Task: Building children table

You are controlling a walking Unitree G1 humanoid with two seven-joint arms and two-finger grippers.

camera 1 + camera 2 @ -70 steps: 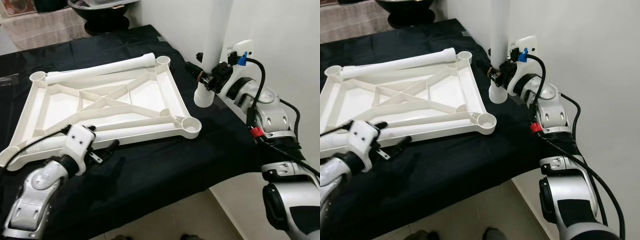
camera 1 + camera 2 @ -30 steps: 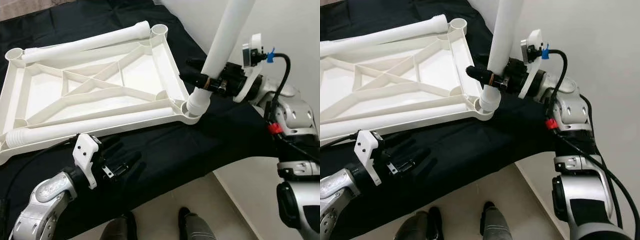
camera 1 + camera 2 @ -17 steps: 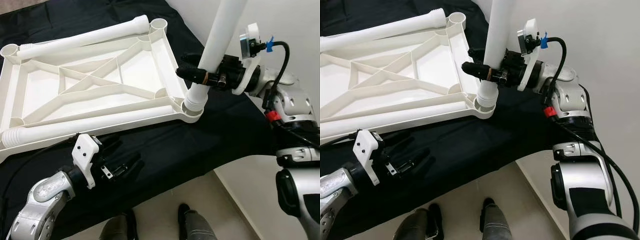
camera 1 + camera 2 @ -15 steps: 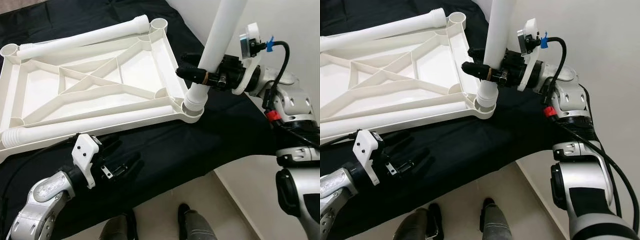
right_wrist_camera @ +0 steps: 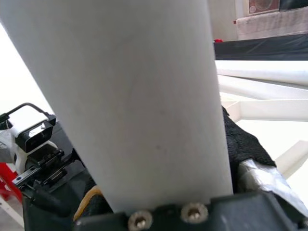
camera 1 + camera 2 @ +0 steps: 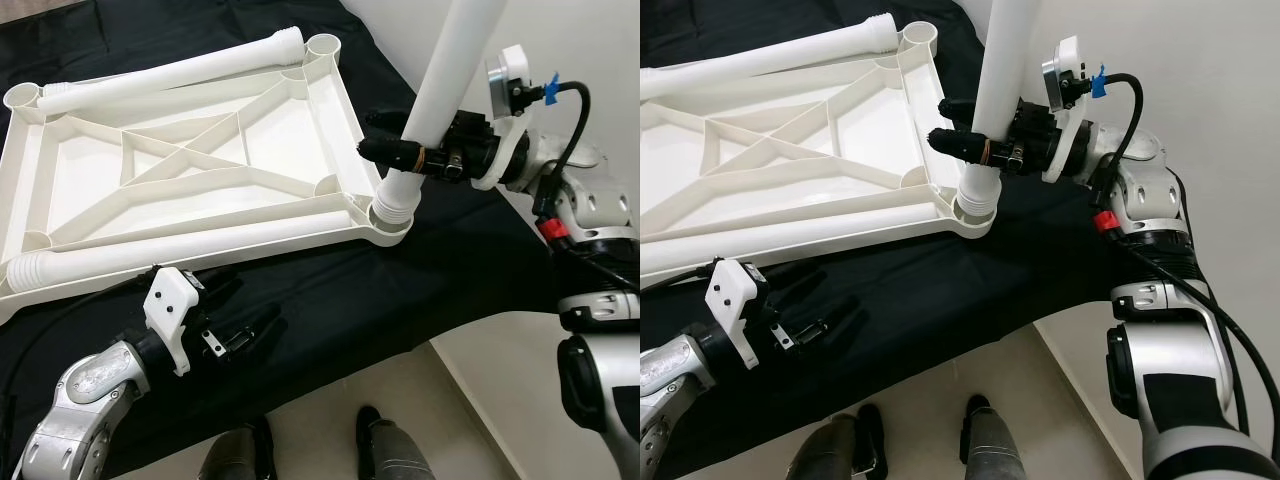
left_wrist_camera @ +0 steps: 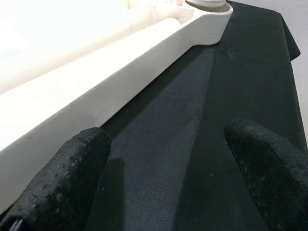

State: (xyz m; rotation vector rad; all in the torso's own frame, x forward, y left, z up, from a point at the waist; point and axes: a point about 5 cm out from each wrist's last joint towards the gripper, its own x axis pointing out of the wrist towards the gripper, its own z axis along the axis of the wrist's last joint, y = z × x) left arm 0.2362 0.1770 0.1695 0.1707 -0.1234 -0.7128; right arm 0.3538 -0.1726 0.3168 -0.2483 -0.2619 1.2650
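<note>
A white plastic table top (image 6: 180, 190) lies upside down on the black cloth, with round sockets at its corners. My right gripper (image 6: 412, 155) is shut on a white table leg (image 6: 440, 95) held nearly upright, its threaded lower end sitting in the near right corner socket (image 6: 393, 222). Two more white legs lie across the top: one (image 6: 170, 72) along the far edge, one (image 6: 180, 245) along the near edge. My left gripper (image 6: 245, 325) hovers open over the cloth just in front of the table top's near edge (image 7: 110, 82), holding nothing.
The black cloth (image 6: 330, 300) covers a work table whose front edge runs just below my left gripper. A person's feet (image 6: 310, 455) stand on the floor beneath that edge. A white wall (image 6: 580, 40) rises at the right.
The leg in my right gripper has tilted slightly and its lower end has settled into the corner socket. The view shifted a little. My left gripper has moved down and sideways.
</note>
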